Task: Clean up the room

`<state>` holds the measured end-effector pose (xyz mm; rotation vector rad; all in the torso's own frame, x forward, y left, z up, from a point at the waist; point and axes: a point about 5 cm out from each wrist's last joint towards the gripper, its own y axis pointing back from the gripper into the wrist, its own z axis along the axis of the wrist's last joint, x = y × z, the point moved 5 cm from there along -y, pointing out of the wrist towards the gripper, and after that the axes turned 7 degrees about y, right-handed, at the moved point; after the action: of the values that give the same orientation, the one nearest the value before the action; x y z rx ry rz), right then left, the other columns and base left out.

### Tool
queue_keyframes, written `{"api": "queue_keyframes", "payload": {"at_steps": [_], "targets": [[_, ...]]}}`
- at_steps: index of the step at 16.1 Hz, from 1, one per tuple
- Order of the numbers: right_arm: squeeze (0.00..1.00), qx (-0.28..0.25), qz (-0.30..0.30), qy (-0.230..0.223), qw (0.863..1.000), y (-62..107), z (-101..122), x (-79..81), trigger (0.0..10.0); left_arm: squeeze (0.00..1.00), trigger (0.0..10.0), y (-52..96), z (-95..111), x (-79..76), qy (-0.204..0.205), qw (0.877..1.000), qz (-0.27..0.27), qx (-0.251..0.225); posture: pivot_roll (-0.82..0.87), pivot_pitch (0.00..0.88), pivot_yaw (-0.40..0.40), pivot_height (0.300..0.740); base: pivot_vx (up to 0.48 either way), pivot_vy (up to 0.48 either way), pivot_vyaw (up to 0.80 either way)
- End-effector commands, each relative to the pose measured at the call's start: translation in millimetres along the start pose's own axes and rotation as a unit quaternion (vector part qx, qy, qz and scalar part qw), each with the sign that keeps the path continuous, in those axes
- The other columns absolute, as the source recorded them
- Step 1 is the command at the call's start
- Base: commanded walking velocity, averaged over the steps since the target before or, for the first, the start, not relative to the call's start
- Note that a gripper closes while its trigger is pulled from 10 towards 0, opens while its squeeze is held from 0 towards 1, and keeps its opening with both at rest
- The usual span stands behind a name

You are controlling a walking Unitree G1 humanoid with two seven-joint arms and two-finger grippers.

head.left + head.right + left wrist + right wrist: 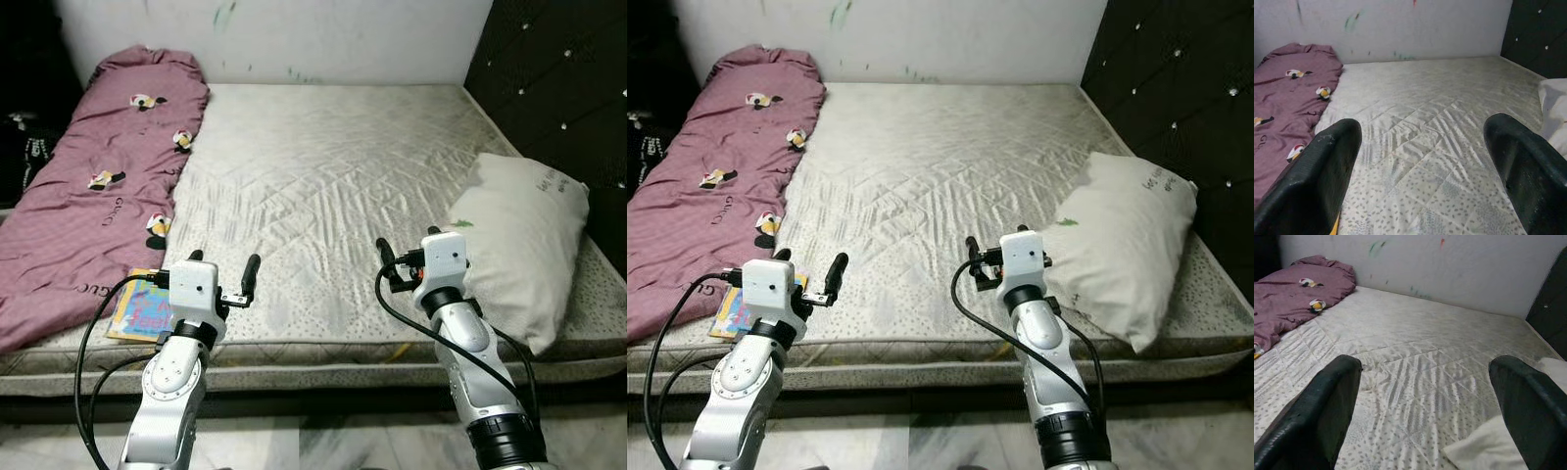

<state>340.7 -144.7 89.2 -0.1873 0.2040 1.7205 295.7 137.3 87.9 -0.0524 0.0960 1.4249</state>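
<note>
A bare quilted mattress (323,176) lies before me. A mauve blanket (93,186) with small cartoon prints is spread along its left side. A white pillow (519,240) rests at the right edge. A colourful booklet (137,305) lies at the edge of the blanket at the front left corner. My left gripper (223,266) is open over the front edge, just right of the booklet. My right gripper (409,253) is open too, hovering by the pillow's left side. Both hold nothing.
A white wall (294,34) with paint marks runs behind the bed. A dark tufted headboard (568,78) stands on the right. Dark items (24,147) sit at the far left beyond the blanket. Pale floor (323,446) shows below the mattress edge.
</note>
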Motion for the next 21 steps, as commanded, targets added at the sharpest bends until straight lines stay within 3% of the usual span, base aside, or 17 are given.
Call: {"api": "queue_keyframes", "payload": {"at_steps": [1,9,14,18,21], "targets": [[0.0,-0.001,0.002,-0.001,1.0,-0.4,1.0,-0.1,10.0,0.0,10.0,-0.1,4.7,0.0,-0.001,1.0,-0.005,-0.008,-0.04,0.0,-0.022,0.74,0.405,0.0,0.0],[0.0,0.006,0.0,-0.001,1.0,1.3,-3.3,-0.4,10.0,0.0,10.0,-0.6,2.9,0.1,-0.003,1.0,-0.009,-0.004,-0.02,0.0,-0.031,0.74,0.406,0.0,0.0],[0.0,0.019,-0.019,-0.003,1.0,12.6,-10.4,-6.1,10.0,0.0,10.0,-0.6,6.8,10.9,-0.041,0.999,0.011,-0.007,-0.02,0.0,-0.019,0.74,0.0,0.0,0.0],[0.0,0.027,-0.019,-0.017,0.999,20.5,-17.9,2.0,10.0,0.0,10.0,4.6,-1.5,-2.5,-0.094,0.994,-0.047,0.008,-0.04,0.0,-0.003,0.74,0.0,0.0,0.0],[0.0,0.023,-0.044,-0.031,0.998,20.2,-15.9,-12.5,10.0,0.0,10.0,2.1,-7.3,0.3,-0.078,0.996,-0.032,0.017,-0.06,0.0,0.014,0.74,0.0,0.0,0.0]]}}
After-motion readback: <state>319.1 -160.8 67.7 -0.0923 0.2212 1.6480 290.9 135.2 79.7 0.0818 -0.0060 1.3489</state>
